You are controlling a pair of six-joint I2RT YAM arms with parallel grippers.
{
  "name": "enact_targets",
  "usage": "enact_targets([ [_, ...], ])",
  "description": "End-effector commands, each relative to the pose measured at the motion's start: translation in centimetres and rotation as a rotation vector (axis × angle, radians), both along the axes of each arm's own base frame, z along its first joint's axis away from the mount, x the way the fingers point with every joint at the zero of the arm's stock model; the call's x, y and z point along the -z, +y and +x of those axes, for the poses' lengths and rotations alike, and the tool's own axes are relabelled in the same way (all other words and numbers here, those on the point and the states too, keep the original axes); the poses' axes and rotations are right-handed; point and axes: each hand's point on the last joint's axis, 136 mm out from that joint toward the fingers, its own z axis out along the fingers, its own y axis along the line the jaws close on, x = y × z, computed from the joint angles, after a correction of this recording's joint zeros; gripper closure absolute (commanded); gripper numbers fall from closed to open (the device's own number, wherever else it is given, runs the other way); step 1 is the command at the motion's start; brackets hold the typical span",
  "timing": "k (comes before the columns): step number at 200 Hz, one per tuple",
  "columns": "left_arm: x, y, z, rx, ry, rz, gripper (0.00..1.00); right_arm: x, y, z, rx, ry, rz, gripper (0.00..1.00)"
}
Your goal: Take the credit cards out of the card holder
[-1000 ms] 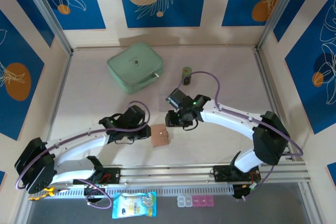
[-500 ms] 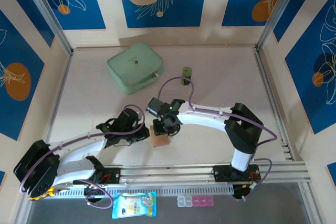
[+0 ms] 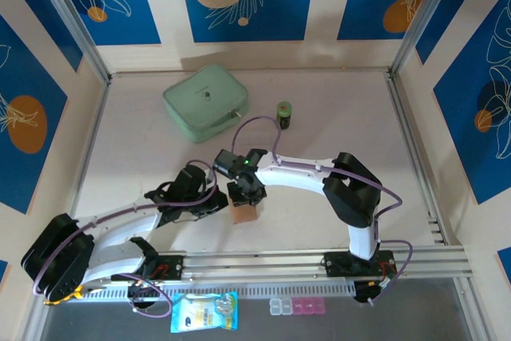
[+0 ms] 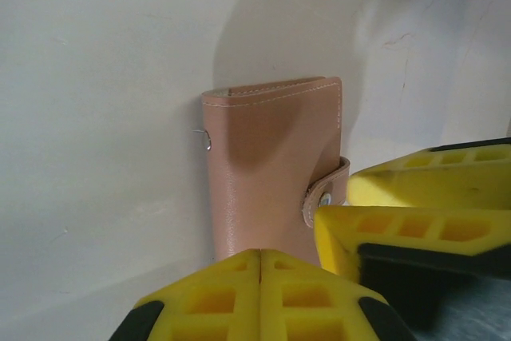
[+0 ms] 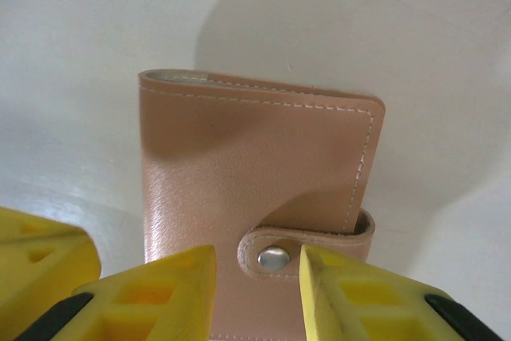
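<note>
Opening the card holder (image 3: 244,212) is judged to be the step in hand. It is laid flat on the bench (image 3: 335,117), toward the near side, closed, w/ the snap tab (image 5: 307,249) fastened over its side. The right gripper (image 5: 257,265) is held low over it, fingers apart, w/ the snap stud seen between them; no grip on the tab is made out. The left gripper (image 4: 259,265) is set at the holder's left side, fingers pressed together. Whether the leather edge is pinched or just pressed down can't be told, as that edge is cut off behind the fingers. Next, prob. the tab has to be caught and pulled off its stud while the holder is pinned. The credit cards are hidden by the closed cover, so no. and order can't be judged.
</note>
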Motion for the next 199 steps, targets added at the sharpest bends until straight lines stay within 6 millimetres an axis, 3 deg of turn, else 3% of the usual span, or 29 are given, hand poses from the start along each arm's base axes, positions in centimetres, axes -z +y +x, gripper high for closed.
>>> enact_targets([
  [1,0.0,-0.4,0.2,0.000,0.008,-0.036,1.00,0.8,-0.7,-0.6,-0.023,0.021,-0.061,0.66],
  [52,0.8,-1.1,0.1,0.021,0.042,-0.045,1.00,2.6,-0.9,-1.2,-0.029,0.061,-0.087,0.67],
  [132,2.0,-2.0,-0.2,0.048,0.088,-0.067,1.00,3.1,0.2,-1.4,-0.013,0.082,-0.019,0.75],
  [199,4.3,-0.9,-1.1,0.051,0.148,0.016,1.00,2.6,-0.8,-1.2,0.035,0.086,0.052,0.83],
])
